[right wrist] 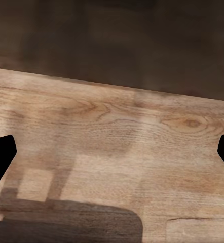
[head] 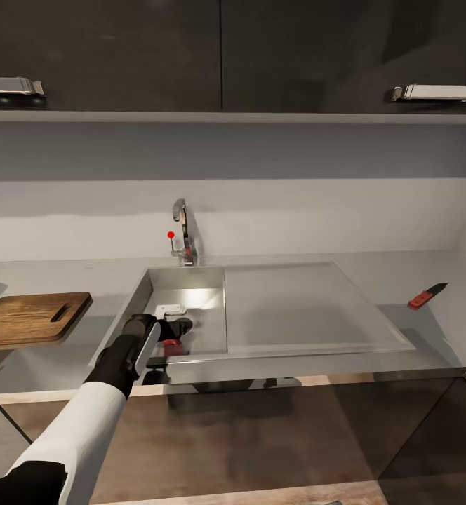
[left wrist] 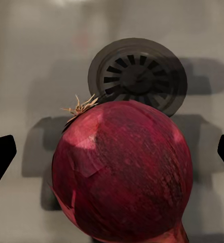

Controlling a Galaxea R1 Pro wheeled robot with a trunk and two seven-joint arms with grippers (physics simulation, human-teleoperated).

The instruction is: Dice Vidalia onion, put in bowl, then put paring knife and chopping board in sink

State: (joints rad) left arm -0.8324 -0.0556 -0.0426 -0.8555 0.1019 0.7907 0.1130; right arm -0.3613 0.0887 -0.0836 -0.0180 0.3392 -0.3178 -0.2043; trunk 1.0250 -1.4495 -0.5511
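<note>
Onion (left wrist: 123, 172): a deep red-purple globe with papery, streaked skin, one pale glossy patch and a dry tuft of straw-coloured roots at its top. It sits on the grey floor of the sink (head: 191, 284), just in front of the round slotted drain (left wrist: 137, 76), between the left gripper's (left wrist: 112, 154) wide-spread fingertips (left wrist: 0, 154), which do not touch it. In the head view the left arm dips into the basin at 7 o'clock. Counter (head: 436, 330) runs both ways from the sink: board (head: 29, 319) at 9 o'clock, red-handled knife (head: 426, 296) at 3 o'clock. The right gripper's (right wrist: 112, 157) fingers stand apart over wood-grain flooring (right wrist: 117, 136), holding nothing.
</note>
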